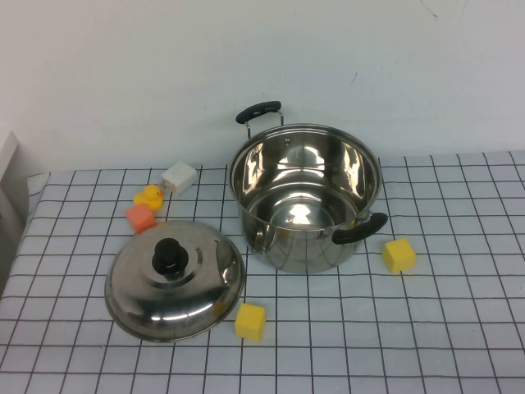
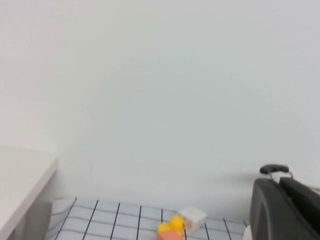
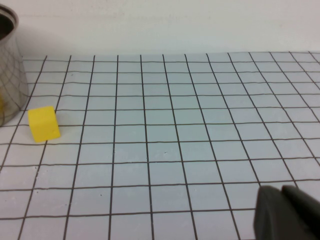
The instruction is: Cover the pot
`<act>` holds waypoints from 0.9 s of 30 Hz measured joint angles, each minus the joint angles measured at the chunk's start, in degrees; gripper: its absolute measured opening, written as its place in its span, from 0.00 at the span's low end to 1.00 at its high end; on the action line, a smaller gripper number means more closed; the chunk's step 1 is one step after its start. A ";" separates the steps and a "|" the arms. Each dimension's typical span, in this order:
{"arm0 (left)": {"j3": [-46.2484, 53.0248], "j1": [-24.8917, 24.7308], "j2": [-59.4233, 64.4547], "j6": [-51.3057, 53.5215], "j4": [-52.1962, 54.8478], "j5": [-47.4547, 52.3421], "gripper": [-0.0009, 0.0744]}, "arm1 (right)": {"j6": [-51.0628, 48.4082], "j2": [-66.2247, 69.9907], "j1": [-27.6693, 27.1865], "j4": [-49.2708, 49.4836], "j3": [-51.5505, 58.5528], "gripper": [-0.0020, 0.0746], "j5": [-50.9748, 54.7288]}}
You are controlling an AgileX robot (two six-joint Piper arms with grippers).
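Observation:
The pot (image 1: 305, 238) is a large shiny steel pot with two black side handles, standing open at the middle of the checked cloth. Its wall shows in the right wrist view (image 3: 10, 65), and one black handle shows in the left wrist view (image 2: 274, 169). The domed steel lid (image 1: 197, 287) with a black knob (image 1: 171, 256) lies on the cloth to the pot's front left. Neither gripper shows in the high view. My left gripper (image 2: 279, 181) is shut and empty, well above the cloth. My right gripper (image 3: 281, 189) is shut and empty, well above the cloth right of the pot.
A yellow block (image 1: 399, 255) lies right of the pot and shows in the right wrist view (image 3: 44, 123). Another yellow block (image 1: 250, 321) touches the lid's front edge. A yellow duck (image 1: 149, 196), an orange block (image 1: 140, 217) and a white block (image 1: 179, 176) sit behind the lid. A white ledge (image 2: 20, 175) stands at the far left.

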 joint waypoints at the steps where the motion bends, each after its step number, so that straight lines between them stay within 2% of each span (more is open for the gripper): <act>1: 0.00 0.00 0.00 0.00 0.00 -0.46 0.01 | -0.30 0.00 0.00 0.00 0.00 0.04 0.00; 9: 0.00 0.00 0.00 -0.11 -2.54 -5.46 0.01 | -0.30 0.00 0.00 0.00 0.00 0.04 0.00; 17: 0.00 0.00 0.00 -8.71 -10.09 -8.89 0.01 | -0.30 0.00 0.00 0.00 0.00 0.04 0.00; 20: -0.50 0.00 0.00 -8.81 -10.63 -9.11 0.01 | 0.00 0.00 0.00 0.00 0.00 0.04 0.00; 27: -15.41 0.00 5.24 1.37 -10.41 1.14 0.01 | -0.30 0.00 0.00 0.00 0.00 0.04 0.00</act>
